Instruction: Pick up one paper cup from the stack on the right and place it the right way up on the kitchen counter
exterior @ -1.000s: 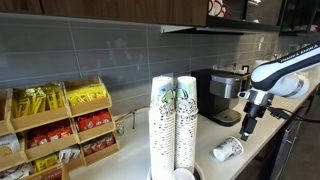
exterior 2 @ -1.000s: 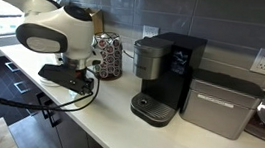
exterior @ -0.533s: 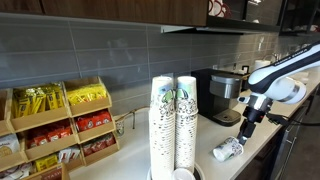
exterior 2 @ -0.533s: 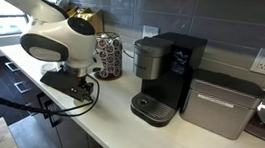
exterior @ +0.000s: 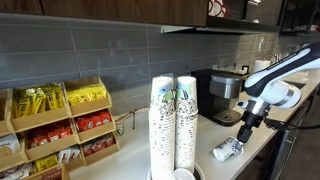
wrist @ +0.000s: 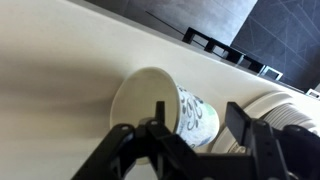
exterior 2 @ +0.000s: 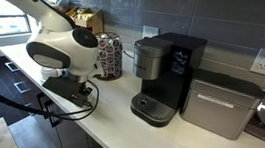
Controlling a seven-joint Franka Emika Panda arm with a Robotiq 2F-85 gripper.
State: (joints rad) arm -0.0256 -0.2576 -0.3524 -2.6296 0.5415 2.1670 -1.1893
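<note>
Paper cup (wrist: 165, 105) lying on its side near the front edge of the counter (wrist: 60, 60), mouth toward the wrist camera. Probably light, thin-walled, easily crushed: best pinched gently across the body. Gripper (wrist: 192, 125) part open astride it, not closed. Contact unclear; cup hidden behind the arm (exterior 2: 60, 51) in an exterior view.

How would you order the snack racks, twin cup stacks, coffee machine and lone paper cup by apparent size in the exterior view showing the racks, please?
1. Snack racks
2. Twin cup stacks
3. Coffee machine
4. Paper cup
Racks and stacks are nearer the camera.
</note>
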